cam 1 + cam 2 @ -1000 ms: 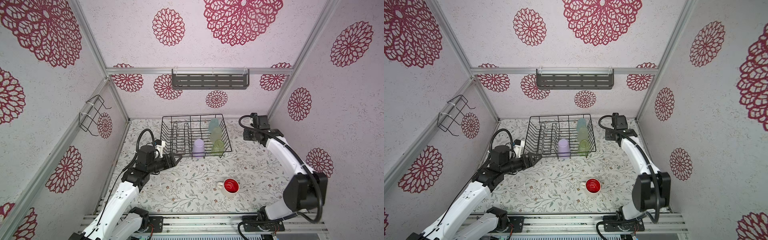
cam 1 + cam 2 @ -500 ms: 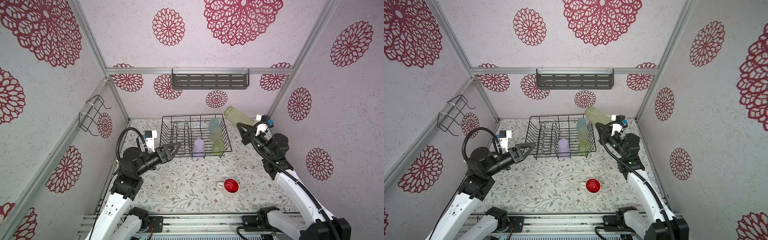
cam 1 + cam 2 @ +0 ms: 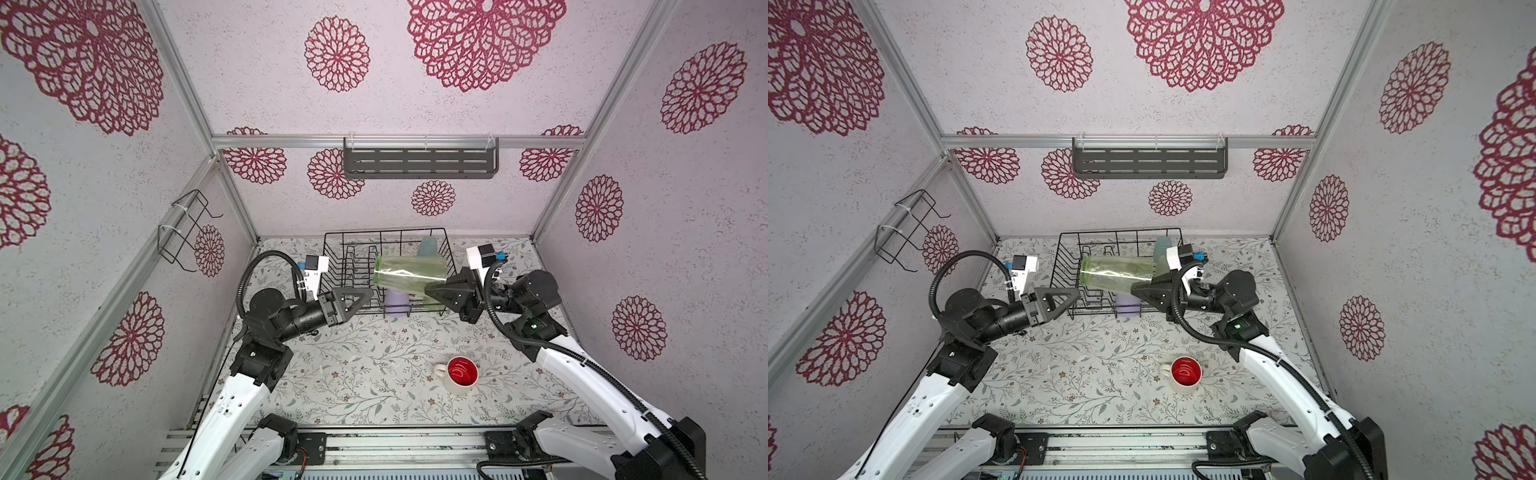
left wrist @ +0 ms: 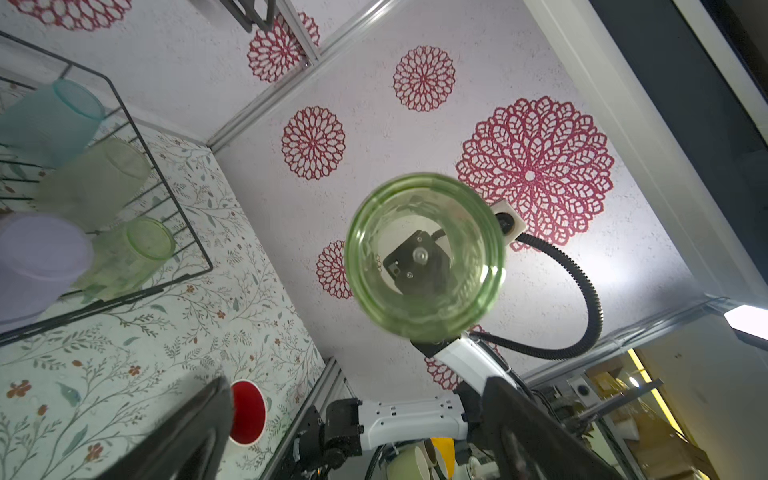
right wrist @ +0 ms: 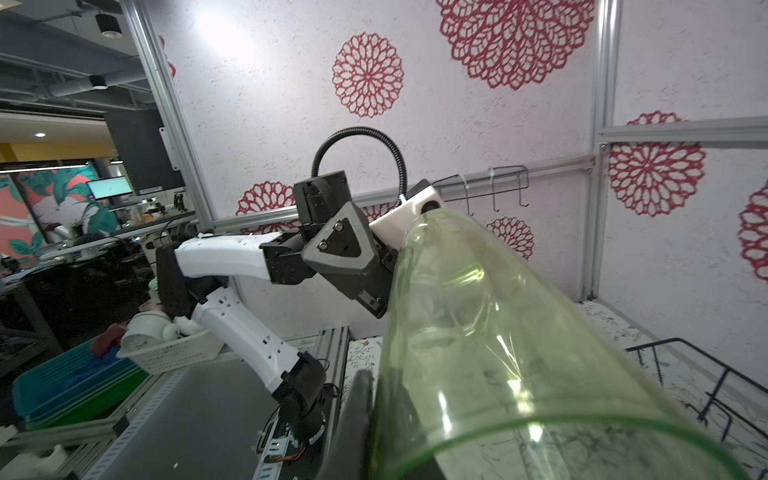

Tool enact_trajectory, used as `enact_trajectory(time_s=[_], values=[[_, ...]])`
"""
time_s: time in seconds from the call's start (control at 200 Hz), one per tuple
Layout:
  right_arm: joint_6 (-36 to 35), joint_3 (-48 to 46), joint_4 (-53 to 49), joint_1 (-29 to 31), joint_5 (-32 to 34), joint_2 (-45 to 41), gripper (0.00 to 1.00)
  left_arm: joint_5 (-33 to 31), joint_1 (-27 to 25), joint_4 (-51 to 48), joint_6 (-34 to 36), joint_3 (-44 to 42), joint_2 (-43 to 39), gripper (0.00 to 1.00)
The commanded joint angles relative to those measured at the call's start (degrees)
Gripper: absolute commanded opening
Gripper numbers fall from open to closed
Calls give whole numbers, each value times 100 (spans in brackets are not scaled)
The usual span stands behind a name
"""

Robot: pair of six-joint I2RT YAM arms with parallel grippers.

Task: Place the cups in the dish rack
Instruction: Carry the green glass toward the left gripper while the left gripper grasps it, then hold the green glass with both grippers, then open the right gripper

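A clear-green glass point(image 3: 409, 272) point(image 3: 1117, 272) hangs on its side in the air above the front of the black wire dish rack point(image 3: 332, 257) point(image 3: 1065, 257). My right gripper point(image 3: 432, 290) point(image 3: 1138, 291) is shut on the glass's wall at the mouth point(image 5: 519, 353). Its base point(image 4: 424, 253) faces my left gripper point(image 3: 365, 296) point(image 3: 1073, 296), which is open and close to it on the left, apart from it. The rack holds a light-blue cup point(image 4: 50, 120), a frosted pale-green tumbler point(image 4: 95, 183), another green glass point(image 4: 137, 253) and a lilac tumbler point(image 4: 37, 257). A cream mug with red interior point(image 3: 461, 374) stands on the table.
A grey slotted shelf point(image 3: 419, 162) hangs on the back wall and a small black wire holder point(image 3: 183, 232) on the left wall. Patterned walls close in the floral table point(image 3: 353, 374) on three sides.
The right arm has swung the green glass from the back right to above the rack's front, now lying level. The left gripper has opened wide and risen towards the glass's base.
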Motion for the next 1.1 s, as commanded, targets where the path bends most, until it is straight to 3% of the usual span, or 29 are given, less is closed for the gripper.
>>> enact_trajectory(time_s=[0.0, 0.26, 0.335, 0.475, 0.941, 1.096], values=[[-774, 240, -841, 163, -299, -169, 0, 330, -172, 81, 235, 36, 58, 97], [-906, 319, -1283, 412, -795, -110, 0, 509, -360, 60, 367, 139, 201, 100], [-1011, 310, -1324, 508, -869, -111, 0, 512, -373, -214, 516, 199, 294, 95], [-1165, 393, -1539, 619, -1032, 81, 0, 650, -514, 234, 321, 55, 482, 89], [-1491, 313, -1618, 621, -456, 208, 0, 668, -751, 226, 546, 41, 701, 87], [-1404, 145, -1221, 600, -405, 142, 0, 758, -753, 371, 521, 25, 705, 92]])
